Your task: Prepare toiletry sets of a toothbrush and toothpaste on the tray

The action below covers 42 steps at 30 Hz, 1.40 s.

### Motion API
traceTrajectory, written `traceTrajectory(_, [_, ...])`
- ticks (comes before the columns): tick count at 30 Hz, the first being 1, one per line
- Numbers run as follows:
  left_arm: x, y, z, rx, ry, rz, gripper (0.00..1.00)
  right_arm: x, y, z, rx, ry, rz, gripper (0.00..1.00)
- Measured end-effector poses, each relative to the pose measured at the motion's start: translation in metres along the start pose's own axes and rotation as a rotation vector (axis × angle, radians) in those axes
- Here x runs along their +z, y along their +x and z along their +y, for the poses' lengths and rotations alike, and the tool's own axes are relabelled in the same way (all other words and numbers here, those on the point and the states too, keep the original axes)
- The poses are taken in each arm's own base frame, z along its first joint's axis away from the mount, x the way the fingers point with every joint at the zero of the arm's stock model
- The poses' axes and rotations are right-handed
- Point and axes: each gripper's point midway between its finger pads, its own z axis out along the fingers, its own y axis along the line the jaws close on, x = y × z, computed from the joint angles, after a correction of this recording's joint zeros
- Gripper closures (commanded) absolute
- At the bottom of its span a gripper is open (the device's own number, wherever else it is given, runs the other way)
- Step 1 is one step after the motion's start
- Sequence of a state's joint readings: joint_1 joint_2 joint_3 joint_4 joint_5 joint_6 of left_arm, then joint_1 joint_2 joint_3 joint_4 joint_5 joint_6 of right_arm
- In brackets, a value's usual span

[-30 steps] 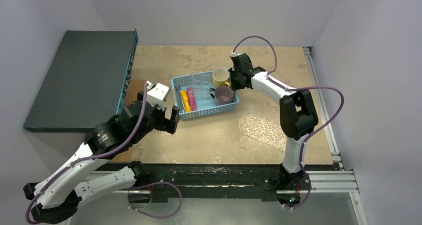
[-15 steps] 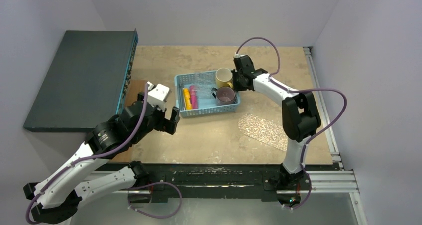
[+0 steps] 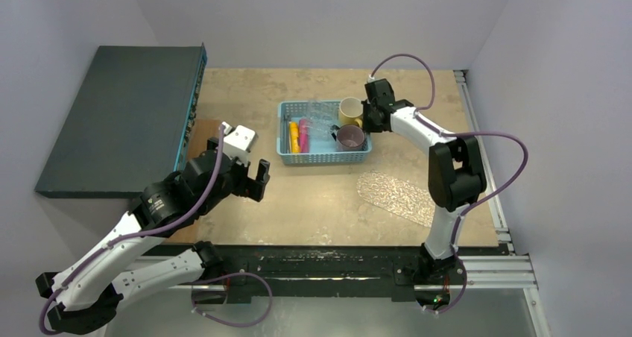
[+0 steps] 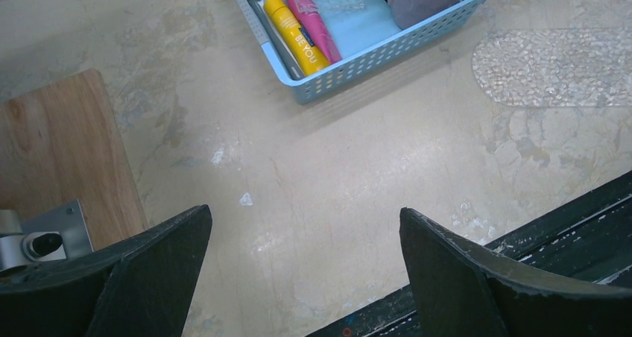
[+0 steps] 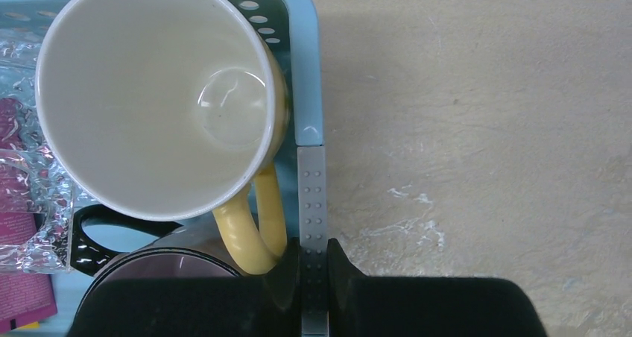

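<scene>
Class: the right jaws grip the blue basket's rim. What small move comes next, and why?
Probably open the right gripper and let go: its jaws are clamped on the rim of the light-blue slatted plastic basket, which sits near the clear glittery oblong tray, and the pink squeeze tube and yellow squeeze tube lie inside.

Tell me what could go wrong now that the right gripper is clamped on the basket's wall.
1. The right gripper pinches only the thin wall of the basket; a pull may slip off or tilt it.
2. The yellow mug has its handle right beside the inner finger, so it could snag or tip.
3. The tray lies close by; dragging the basket nearer might shove it.
</scene>
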<state>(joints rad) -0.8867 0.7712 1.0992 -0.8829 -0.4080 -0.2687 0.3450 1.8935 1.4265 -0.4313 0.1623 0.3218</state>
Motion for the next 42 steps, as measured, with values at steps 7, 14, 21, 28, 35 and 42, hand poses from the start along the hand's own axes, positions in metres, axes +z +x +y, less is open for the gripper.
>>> traceTrajectory(7, [0.0,0.001,0.0,0.001,-0.001,0.003,0.04,0.002,-0.004,-0.012,0.024,0.019,-0.003,0.89])
traceTrajectory(14, [0.001,0.001,0.0,0.002,-0.002,0.005,0.04,0.001,-0.005,-0.017,0.04,0.044,-0.003,0.67])
traceTrajectory(21, [0.002,0.001,0.0,0.004,-0.003,0.009,0.04,-0.011,-0.013,-0.023,0.044,0.073,-0.021,0.62])
traceTrajectory(28, [0.001,0.001,0.0,0.003,-0.003,0.008,0.04,-0.056,-0.038,-0.03,0.066,0.072,-0.12,0.59])
traceTrajectory(35, [0.0,0.001,0.0,0.001,0.0,0.003,0.04,-0.102,-0.022,-0.035,0.081,0.037,-0.173,0.57])
traceTrajectory(42, [-0.002,0.0,0.0,-0.002,0.004,-0.003,0.04,-0.12,0.022,-0.015,0.044,-0.031,-0.129,0.56])
